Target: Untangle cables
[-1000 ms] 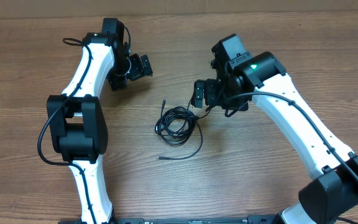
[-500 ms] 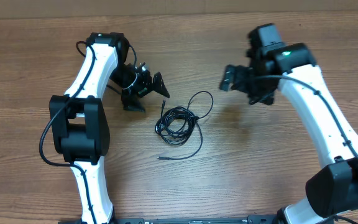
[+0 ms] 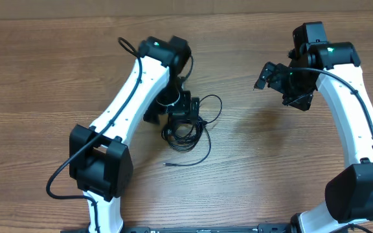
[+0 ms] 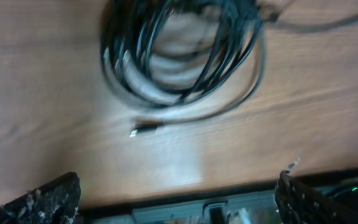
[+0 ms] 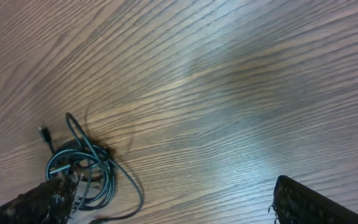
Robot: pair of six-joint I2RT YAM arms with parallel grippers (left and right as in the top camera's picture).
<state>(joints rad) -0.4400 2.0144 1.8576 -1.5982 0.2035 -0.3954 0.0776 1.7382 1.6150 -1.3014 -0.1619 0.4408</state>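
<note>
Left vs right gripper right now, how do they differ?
The left gripper hangs right over the cables; the right gripper hangs off to the side over bare table, apart from them. The left wrist view shows them large; the right wrist view shows them small, in a corner. Shared: fingers wide open, holding nothing.

This looks like a robotics lab or test station rather than a home or shop. Two white-and-black robot arms, the left arm (image 3: 131, 97) and the right arm (image 3: 350, 116), stand at the near edge of a wood-grain bench (image 3: 31, 77), beside a black rail (image 3: 206, 229). A small green light (image 3: 329, 48) glows on the right arm, and a plain pale strip (image 3: 173, 8) runs along the far edge.
</note>
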